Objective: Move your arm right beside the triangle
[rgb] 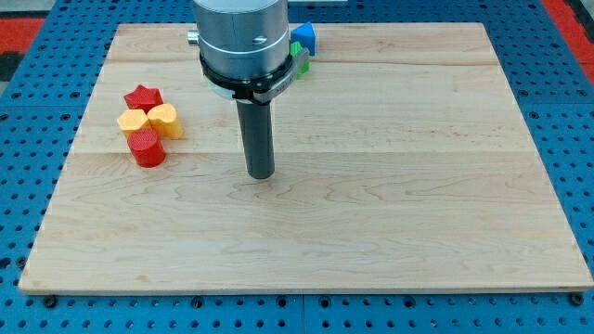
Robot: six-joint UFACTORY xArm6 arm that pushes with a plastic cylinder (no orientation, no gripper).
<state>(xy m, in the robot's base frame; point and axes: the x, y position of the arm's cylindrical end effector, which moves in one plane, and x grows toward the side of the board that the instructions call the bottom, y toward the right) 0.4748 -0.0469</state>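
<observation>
My rod hangs upright, my tip (262, 174) mid-board, holding nothing, well below the blue block (305, 38) and apart from the red-yellow cluster.

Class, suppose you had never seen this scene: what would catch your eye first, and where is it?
The straight dark rod, my tip, stands mid-board on the pale wooden board. At the view's left huddle a red star block, two yellow blocks and a red cylinder block. A blue block peeks out behind the arm at the top.

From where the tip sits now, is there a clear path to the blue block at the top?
Probably yes. My tip stands on bare board below the blue block; the red and yellow blocks cluster far left.
</observation>
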